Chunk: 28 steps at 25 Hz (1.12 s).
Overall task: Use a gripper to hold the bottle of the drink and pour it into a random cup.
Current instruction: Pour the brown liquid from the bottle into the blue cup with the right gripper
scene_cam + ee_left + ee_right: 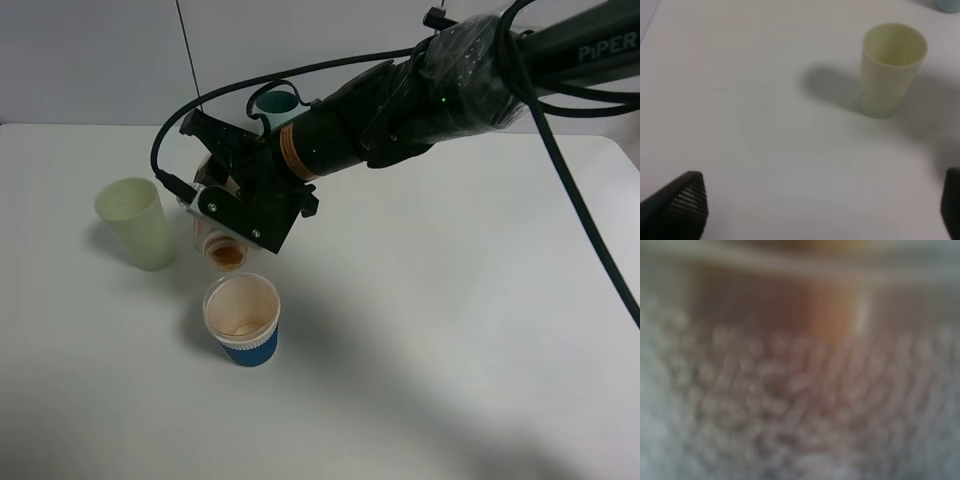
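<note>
Pouring looks under way: black-jawed right gripper (pixel 243 205) clenches the small clear plastic bottle (pixel 218 243), tipped mouth-down just beyond the short ribbed blue-banded cup (pixel 242 345), left of centre; brown drink (pixel 228 257) at its neck is yet to empty. Left gripper (pixel 820 210) gapes.

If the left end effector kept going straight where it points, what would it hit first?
Probably the bare white table; the pale-green cup stands just off the left end effector's line, depth unclear.

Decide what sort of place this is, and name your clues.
Probably a robotics lab bench: plain white table, a cabled robot arm, its gripper tilting a bottle toward a cup.
</note>
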Each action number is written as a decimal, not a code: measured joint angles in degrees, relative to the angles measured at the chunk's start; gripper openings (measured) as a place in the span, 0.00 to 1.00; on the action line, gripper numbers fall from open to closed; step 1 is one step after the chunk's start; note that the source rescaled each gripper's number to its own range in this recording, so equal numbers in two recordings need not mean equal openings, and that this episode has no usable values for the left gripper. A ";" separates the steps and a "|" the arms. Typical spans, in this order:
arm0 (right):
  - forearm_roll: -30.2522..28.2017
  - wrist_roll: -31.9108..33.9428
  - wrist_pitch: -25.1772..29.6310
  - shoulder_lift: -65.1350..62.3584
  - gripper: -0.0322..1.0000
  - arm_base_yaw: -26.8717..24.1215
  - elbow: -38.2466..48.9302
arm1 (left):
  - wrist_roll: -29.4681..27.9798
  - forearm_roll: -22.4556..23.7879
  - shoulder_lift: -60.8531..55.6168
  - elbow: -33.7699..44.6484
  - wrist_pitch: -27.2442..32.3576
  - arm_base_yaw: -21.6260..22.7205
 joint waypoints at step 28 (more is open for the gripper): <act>0.00 -3.79 1.80 -0.75 0.06 1.65 0.00 | 0.00 0.00 0.00 0.00 0.00 0.00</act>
